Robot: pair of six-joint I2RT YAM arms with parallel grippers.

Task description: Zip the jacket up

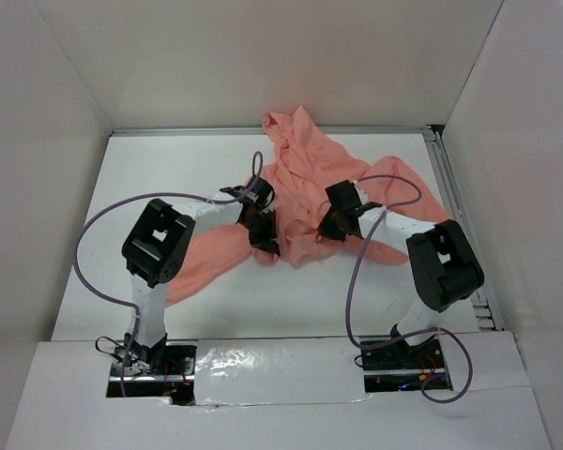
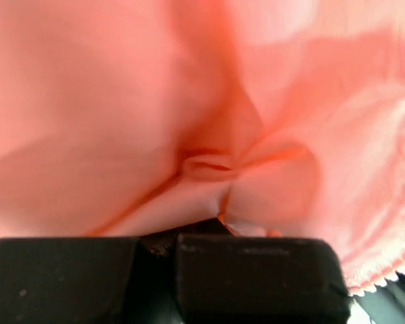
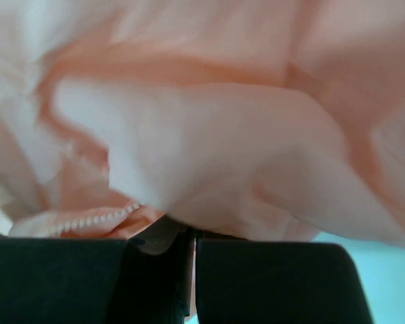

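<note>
The salmon-pink jacket [image 1: 305,192] lies crumpled across the middle of the white table, reaching toward the back wall and out to the left front. My left gripper [image 1: 265,241] is shut on a fold of the jacket [image 2: 209,162] near its lower middle edge; white zipper teeth [image 2: 391,277] show at the lower right of the left wrist view. My right gripper [image 1: 327,228] is shut on the jacket's fabric [image 3: 209,155] close beside the left one. A short run of white zipper teeth [image 3: 94,219] shows at the left of the right wrist view. The zipper slider is hidden.
White walls enclose the table on three sides. A metal rail [image 1: 462,225] runs along the table's right edge. Purple cables [image 1: 94,234] loop from both arms over the table. The arm bases stand at the near edge [image 1: 150,361].
</note>
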